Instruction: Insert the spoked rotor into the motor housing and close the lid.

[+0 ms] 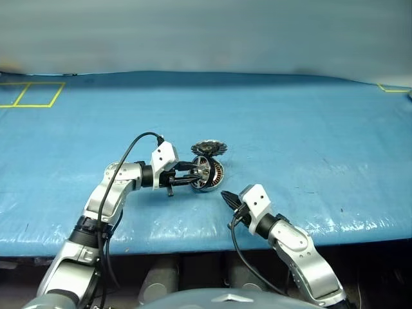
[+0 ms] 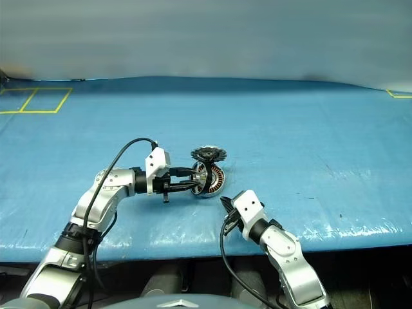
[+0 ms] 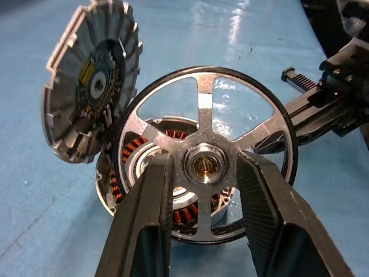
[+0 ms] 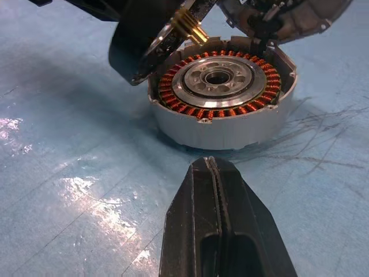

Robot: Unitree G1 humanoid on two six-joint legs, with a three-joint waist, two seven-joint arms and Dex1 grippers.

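Left hand (image 3: 202, 190) clamped on the spoked rotor (image 3: 206, 153) (flat wheel, dark rim, silvery spokes, brass-coloured hub): both black fingers (image 3: 151, 213) pinch it at the hub, one each side. Rotor is held on edge, tilted, just above and at the rim of the motor housing (image 4: 222, 98).

Housing: round silver metal cup sitting flat on the blue-covered worktop (image 1: 309, 141), open side up. Inside it: a ring of copper-brown windings around a silver centre plate with a bearing hole. Rotor is not in the cup; its hub shaft shows over the cup's edge in the right wrist view.

Lid (image 3: 92, 95) (round grey ribbed metal disc, notched edge, dark centre) stands tilted up at the far side of the housing, open, lower edge touching the cup rim.

Right hand (image 4: 218, 190) closed, empty, fingers pressed together. It hangs over the worktop near the housing on the robot's side, apart from it, pointing at it.
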